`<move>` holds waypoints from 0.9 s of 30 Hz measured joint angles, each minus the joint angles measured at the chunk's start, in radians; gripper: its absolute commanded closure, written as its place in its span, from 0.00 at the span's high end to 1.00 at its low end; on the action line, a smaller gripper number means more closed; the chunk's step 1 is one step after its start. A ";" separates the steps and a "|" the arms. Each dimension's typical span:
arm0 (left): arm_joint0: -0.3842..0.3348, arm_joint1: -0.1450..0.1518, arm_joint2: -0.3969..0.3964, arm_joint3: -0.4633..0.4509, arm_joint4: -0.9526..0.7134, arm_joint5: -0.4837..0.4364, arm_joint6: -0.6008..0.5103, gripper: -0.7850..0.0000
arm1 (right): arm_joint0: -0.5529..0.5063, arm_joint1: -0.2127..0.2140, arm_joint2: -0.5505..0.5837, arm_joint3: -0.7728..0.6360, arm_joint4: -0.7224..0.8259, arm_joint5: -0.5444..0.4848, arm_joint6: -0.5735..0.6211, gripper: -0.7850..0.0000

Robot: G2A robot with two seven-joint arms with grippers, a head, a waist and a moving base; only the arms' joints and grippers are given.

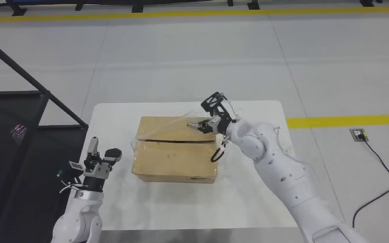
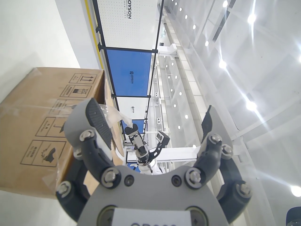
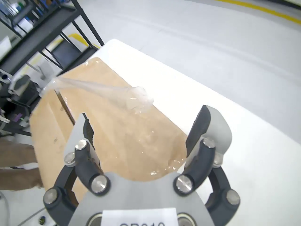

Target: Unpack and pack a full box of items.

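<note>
Sat closed on the white table (image 1: 261,182) as a brown cardboard box (image 1: 176,161), clear tape strip (image 3: 98,87) peeled up off its top.

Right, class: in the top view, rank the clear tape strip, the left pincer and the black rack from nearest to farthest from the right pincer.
From the right pincer:
1. Clear tape strip, right beside it.
2. Left pincer, toward the view's lower left.
3. Black rack, at the view's left edge.

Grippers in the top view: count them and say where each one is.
2. Left gripper: off one short end of the cardboard box, at the table edge. Right gripper: over the box's far side, by the lifted tape strip.
</note>
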 measured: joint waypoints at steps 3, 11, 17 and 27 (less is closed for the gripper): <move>0.000 -0.001 0.002 -0.001 0.003 0.003 0.003 1.00 | -0.013 -0.003 -0.065 -0.082 -0.228 0.148 -0.002 1.00; 0.005 -0.002 0.007 -0.011 0.010 -0.002 0.011 1.00 | 0.031 -0.043 -0.190 -0.144 -0.492 0.268 0.218 1.00; 0.012 -0.002 -0.002 -0.012 0.002 -0.005 0.010 1.00 | 0.071 -0.074 -0.221 -0.091 -0.526 0.289 0.287 0.55; 0.008 -0.003 -0.002 -0.013 0.006 0.001 0.009 1.00 | 0.089 -0.109 -0.228 -0.046 -0.549 0.300 0.325 0.54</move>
